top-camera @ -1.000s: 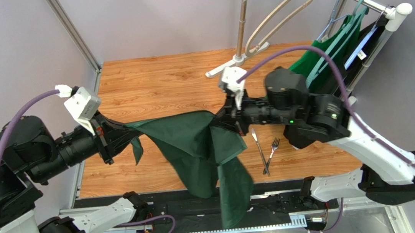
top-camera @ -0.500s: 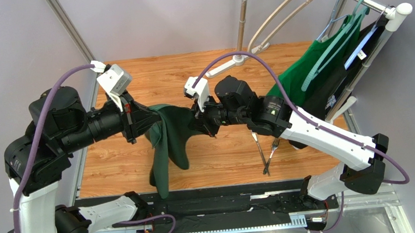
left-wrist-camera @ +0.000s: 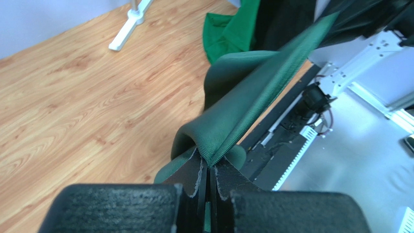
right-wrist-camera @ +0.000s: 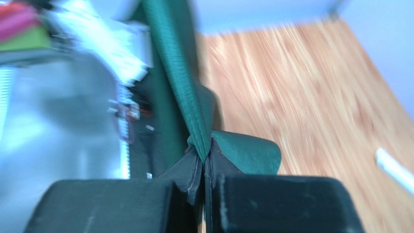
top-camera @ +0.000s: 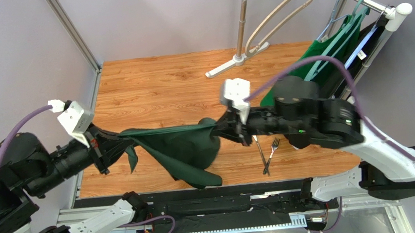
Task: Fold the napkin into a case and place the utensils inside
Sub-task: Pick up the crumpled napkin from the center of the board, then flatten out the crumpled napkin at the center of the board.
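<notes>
The dark green napkin (top-camera: 181, 145) hangs in the air between my two arms, its top edge pulled taut and the rest sagging toward the table's near edge. My left gripper (top-camera: 120, 137) is shut on its left corner; the cloth (left-wrist-camera: 243, 111) runs out from between the closed jaws (left-wrist-camera: 210, 167). On the right corner my right gripper (top-camera: 216, 128) is shut, with the napkin (right-wrist-camera: 180, 73) stretching away from its tips (right-wrist-camera: 201, 158). Two silver utensils, a fork (top-camera: 272, 151) and a second slim piece (top-camera: 259, 148), lie on the wood below the right arm. No folded case shows.
A brighter green garment (top-camera: 325, 58) on a teal hanger hangs from the rack at the back right. The white stand foot (top-camera: 237, 61) rests on the wooden tabletop (top-camera: 160, 86) at the back. A black rail (top-camera: 230, 204) runs along the near edge.
The arms have drawn apart again after coming close together half a second ago. The napkin, then bunched and dangling, is now stretched wide over the table.
</notes>
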Robot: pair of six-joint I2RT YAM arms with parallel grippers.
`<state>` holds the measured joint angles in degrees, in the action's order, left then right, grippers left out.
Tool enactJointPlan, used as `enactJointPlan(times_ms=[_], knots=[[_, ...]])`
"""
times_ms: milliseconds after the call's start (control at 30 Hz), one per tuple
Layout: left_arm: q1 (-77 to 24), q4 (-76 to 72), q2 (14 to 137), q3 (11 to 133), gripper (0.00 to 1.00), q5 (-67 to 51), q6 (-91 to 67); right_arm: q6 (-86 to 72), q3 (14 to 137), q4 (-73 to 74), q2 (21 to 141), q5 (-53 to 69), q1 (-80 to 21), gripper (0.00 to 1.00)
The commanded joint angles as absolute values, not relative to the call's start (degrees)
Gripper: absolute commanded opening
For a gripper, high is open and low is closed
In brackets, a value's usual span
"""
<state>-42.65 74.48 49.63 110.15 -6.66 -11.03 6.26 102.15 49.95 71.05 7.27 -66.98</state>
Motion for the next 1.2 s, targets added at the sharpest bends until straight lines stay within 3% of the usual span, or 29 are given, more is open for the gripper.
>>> enactJointPlan(times_ms=[0,133,200,233,300,333,433,567,600,667,733,800,967,1167], knots=[[-42.36,74.86,49.12,110.57,0.00,-3.09,-11.34,9.93,106.26,53.09,65.48,5.29,-69.43,0.00],[-42.45,78.04,55.35,109.86,0.00,3.41,-12.48,10.72,107.75,52.74,68.02,-8.95,-65.34,0.00],[-41.75,78.92,60.89,109.60,0.00,9.57,-11.35,8.72,107.85,50.30,70.92,-2.59,-57.79,0.00],[-38.18,78.40,62.91,109.34,0.00,9.41,-10.21,7.66,107.15,48.45,71.97,5.46,-49.22,0.00],[-30.89,74.13,68.97,107.50,0.00,2.85,-7.92,6.33,105.38,42.93,77.39,8.60,-43.53,0.00],[-22.67,72.00,70.91,106.19,0.00,0.46,-7.91,6.15,105.99,41.93,80.56,9.74,-39.42,0.00],[-11.65,64.61,80.92,102.83,0.00,-9.37,-10.01,6.50,114.85,40.96,94.36,11.51,-34.82,0.00],[-9.06,64.15,104.59,110.27,0.01,-4.30,-10.55,9.66,129.17,40.69,114.21,13.62,-30.24,0.01],[-8.53,68.42,109.20,114.13,0.04,-4.74,-10.20,9.93,136.51,41.13,118.00,13.01,-29.80,0.14],[-8.44,68.47,117.90,119.61,0.37,2.52,-10.55,10.54,146.02,43.93,129.78,7.84,-29.27,0.55],[-8.44,68.47,121.01,122.94,0.49,11.89,-11.25,9.33,153.07,46.75,135.85,1.10,-29.53,0.72],[-8.44,68.55,122.43,124.53,0.52,15.54,-11.51,9.23,151.19,47.81,134.75,0.79,-29.97,0.75],[-9.14,61.30,111.21,114.03,0.59,14.07,-17.65,3.46,120.26,38.67,117.90,-5.62,-31.20,0.76],[-9.40,45.74,97.83,88.89,0.56,-6.22,-28.10,-8.08,106.72,40.42,111.63,-1.15,-32.17,0.73]])
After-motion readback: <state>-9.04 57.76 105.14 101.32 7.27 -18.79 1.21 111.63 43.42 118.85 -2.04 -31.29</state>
